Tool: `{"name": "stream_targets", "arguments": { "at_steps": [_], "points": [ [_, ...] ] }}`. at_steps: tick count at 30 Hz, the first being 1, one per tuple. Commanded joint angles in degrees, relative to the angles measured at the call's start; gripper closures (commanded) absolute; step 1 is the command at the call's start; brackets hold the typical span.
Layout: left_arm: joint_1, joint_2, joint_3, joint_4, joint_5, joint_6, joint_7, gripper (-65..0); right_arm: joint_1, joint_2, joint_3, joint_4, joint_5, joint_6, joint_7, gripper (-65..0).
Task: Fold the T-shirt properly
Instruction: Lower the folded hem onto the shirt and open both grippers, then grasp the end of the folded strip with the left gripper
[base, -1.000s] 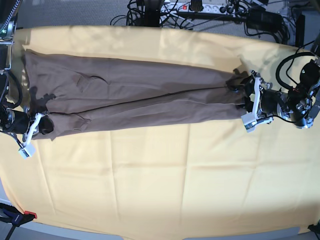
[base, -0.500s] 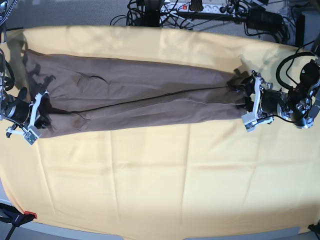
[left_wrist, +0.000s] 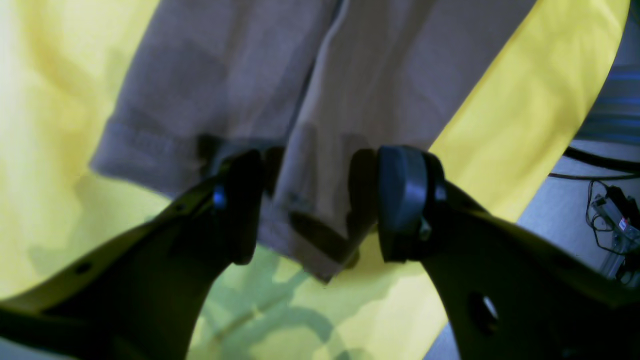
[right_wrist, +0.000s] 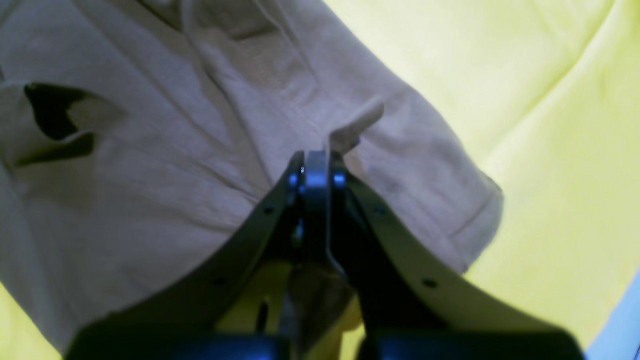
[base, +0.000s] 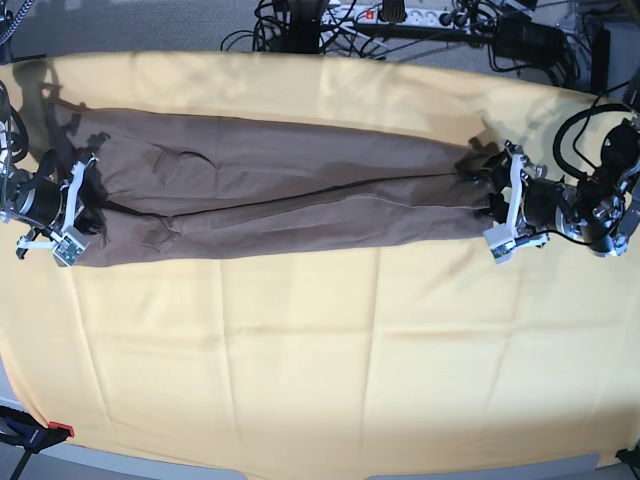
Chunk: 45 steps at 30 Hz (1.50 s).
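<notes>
The taupe-brown T-shirt (base: 290, 190) lies folded lengthwise as a long band across the yellow cloth (base: 320, 360). My right gripper (base: 85, 205) is at the band's left end. In the right wrist view it (right_wrist: 315, 167) is shut, pinching a small raised fold of the T-shirt (right_wrist: 150, 175) near a sleeve hem. My left gripper (base: 487, 190) sits at the band's right end. In the left wrist view it (left_wrist: 320, 205) is open, its dark pads (left_wrist: 400, 200) standing either side of a hem corner of the T-shirt (left_wrist: 390, 75).
Cables and a power strip (base: 400, 15) crowd the floor beyond the table's far edge. A red-handled clamp (base: 40, 432) grips the near left corner. The yellow cloth spreads wide in front of the shirt.
My right gripper has moved toward the far side of the table, carrying the shirt's left end with it, so the band's near-left corner now lies straighter. The left arm has not moved.
</notes>
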Motion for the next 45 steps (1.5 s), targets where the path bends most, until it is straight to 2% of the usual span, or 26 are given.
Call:
{"name": "stream_targets", "arguments": {
  "at_steps": [1, 5, 17, 20, 21, 22, 24, 27, 29, 32, 33, 34, 36, 37, 40, 45],
  "points": [
    [-1.14, -1.92, -0.76, 0.68, -0.68, -0.3, -0.66, -37.3, 0.81, 1.66, 0.74, 0.74, 0.17, -0.12, -0.7, 0.0],
    [-1.33, -3.74, -0.76, 0.66, -0.48, -0.3, -1.05, -37.3, 0.81, 1.62, 0.74, 0.72, 0.42, -0.12, -2.1, 0.0],
    [-1.42, -4.81, -0.76, 0.66, 2.43, -0.3, -1.55, -37.3, 0.98, 1.62, 0.74, 0.72, 1.53, -0.12, -2.1, -1.4],
    [-1.42, -4.85, -0.76, 0.68, 2.36, -0.3, -1.49, -37.3, 1.29, 1.66, 0.74, 0.74, 1.6, -0.12, -2.1, -25.5],
    [-1.4, -4.85, -0.76, 0.68, 2.34, -0.3, -0.92, -37.3, 1.29, 1.68, 0.74, 0.74, 2.19, -0.12, -2.1, -30.3],
    [-1.4, -4.83, -0.76, 0.66, 2.32, -0.3, 0.35, -37.3, 1.27, 1.66, 0.74, 0.76, 2.49, -0.12, -2.12, -31.7],
    [-1.4, -4.85, -0.76, 0.66, 2.32, -0.3, 3.04, -37.3, 1.27, 2.01, 0.81, 1.16, 4.68, -0.12, -2.86, -31.6],
    [-1.4, -4.85, -0.76, 0.68, 2.29, -0.3, 7.04, -37.3, 1.25, 2.78, 1.16, 3.06, 11.04, -0.12, -5.88, -31.5],
    [-1.42, -5.09, -0.76, 0.66, 2.29, -0.3, 8.13, -37.3, 1.25, 2.75, 2.03, 5.14, 16.04, -0.12, -10.58, -31.3],
    [-1.42, -7.28, -0.76, 0.66, -1.2, -0.3, 5.05, -36.0, 1.22, 2.73, 4.07, 9.6, 24.55, -0.12, -19.89, -29.9],
    [-1.42, -8.35, -0.76, 0.66, -3.96, -0.3, 3.61, -33.9, 1.09, 2.73, 5.11, 11.23, 27.39, -0.12, -22.29, -25.5],
    [-1.44, -9.11, -0.76, 0.68, -6.54, -0.3, 3.39, -31.1, 1.03, 2.71, 6.29, 12.74, 29.94, -0.12, -24.11, -18.4],
    [-1.38, -9.6, -1.36, 0.68, -8.52, -0.3, 5.97, -25.0, 0.94, 2.54, 8.68, 15.32, 34.8, -0.12, -26.64, -1.4],
    [-1.42, -9.6, -1.53, 0.68, -9.03, -0.3, 7.19, -21.0, 0.94, 2.21, 9.97, 16.31, 35.43, -0.12, -27.47, 0.0],
    [-1.4, -9.9, -2.4, 0.68, -11.91, -0.3, 8.7, -0.5, 0.63, 0.61, 14.45, 17.25, 35.17, -0.63, -27.65, 0.0],
    [-1.09, -10.21, -8.5, 0.28, -14.95, -0.3, 8.81, 0.0, -4.72, -4.68, 23.32, 17.22, 34.97, -1.44, -27.58, 0.0]
  ]
}}
